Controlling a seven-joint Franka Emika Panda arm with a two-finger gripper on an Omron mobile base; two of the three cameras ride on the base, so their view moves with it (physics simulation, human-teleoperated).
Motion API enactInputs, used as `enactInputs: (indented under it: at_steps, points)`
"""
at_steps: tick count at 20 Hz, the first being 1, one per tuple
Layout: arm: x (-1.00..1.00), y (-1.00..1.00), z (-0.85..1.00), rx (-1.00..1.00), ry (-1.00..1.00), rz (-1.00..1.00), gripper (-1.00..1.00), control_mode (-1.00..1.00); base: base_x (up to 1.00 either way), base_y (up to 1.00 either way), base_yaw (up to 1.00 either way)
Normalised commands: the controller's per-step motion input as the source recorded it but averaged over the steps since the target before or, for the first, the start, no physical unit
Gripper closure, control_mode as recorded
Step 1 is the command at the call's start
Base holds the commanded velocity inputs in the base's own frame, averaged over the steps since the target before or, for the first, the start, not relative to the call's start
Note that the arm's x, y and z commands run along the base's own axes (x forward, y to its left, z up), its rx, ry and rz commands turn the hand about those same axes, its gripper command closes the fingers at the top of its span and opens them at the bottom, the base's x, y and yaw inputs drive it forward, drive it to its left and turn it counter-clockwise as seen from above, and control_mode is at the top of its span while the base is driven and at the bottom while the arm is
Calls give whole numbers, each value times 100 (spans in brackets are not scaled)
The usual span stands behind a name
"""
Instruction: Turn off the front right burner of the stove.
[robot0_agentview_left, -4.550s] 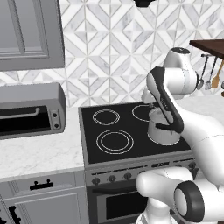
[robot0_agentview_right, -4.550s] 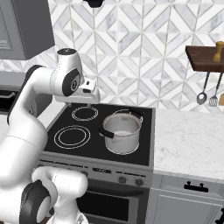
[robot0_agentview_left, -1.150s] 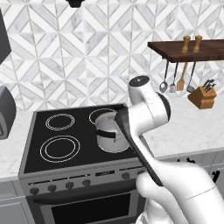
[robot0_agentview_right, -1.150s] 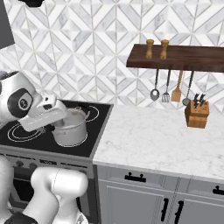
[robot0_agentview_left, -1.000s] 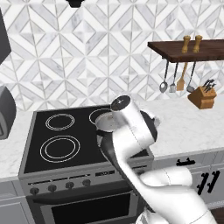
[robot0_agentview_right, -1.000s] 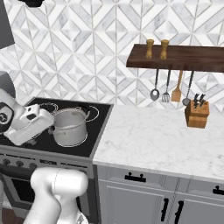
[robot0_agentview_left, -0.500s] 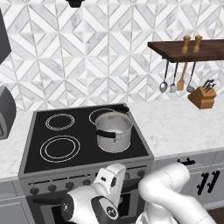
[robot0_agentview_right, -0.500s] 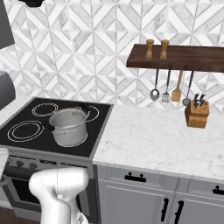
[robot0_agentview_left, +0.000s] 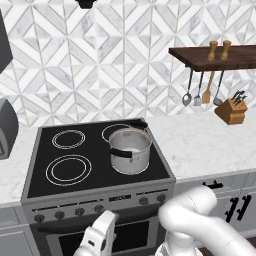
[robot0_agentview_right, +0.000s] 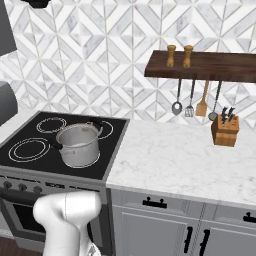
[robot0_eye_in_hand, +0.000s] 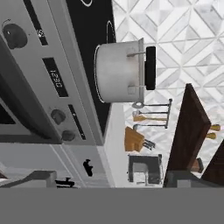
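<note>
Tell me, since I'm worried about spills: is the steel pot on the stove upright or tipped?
Upright. The steel pot sits flat on the black glass of the stove, its open rim level and facing up. What it holds cannot be told.

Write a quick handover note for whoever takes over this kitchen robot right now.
Gripper: low in front of the stove, below the knob row; whether it is open or shut cannot be told.
A steel pot sits on the front right burner.
The hand view looks up along the control panel, with two right-end knobs in sight.
Done: arm brought down to the stove front.
Left: reach the burner's knob and turn it off; no knob is touched yet.
</note>
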Motion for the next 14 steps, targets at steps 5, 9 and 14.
enactInputs:
  at_steps: [5,9,14]
  points:
    - [42,20,-9,6,-22,1,-100,-100,0,0,0]
    - [32,0,0,16,-9,7,-100,-100,0,0,0]
    - [27,-16,0,22,0,16,-100,-100,0,0,0]
